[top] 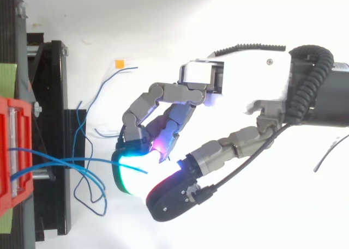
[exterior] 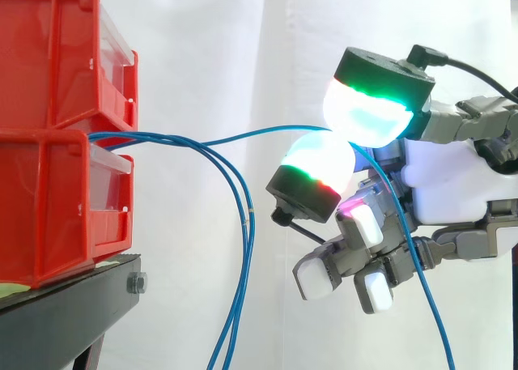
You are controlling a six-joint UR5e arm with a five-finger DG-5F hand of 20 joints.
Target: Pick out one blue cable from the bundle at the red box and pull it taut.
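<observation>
Two stacked red bins [exterior: 57, 70] stand at the left on a black stand [exterior: 73, 297]. Several thin blue cables come out between them. One blue cable [exterior: 243, 133] runs almost level to my hand [exterior: 453, 176], where two glowing fingertips [exterior: 368, 111] pinch it. This stretch still curves slightly. Past the pinch, the cable drops down to the right [exterior: 429, 297]. In the top view the hand [top: 251, 80] reaches in from the right, and the cable [top: 71, 161] leads from the red bin [top: 13, 151] to the glowing pads. The other fingers are curled below.
The other blue cables [exterior: 243, 248] hang in a loop from the bins down past the stand's edge, left of the hand. A white curtain is behind. Loose cable ends [top: 90, 189] lie beside the stand [top: 54, 123] in the top view.
</observation>
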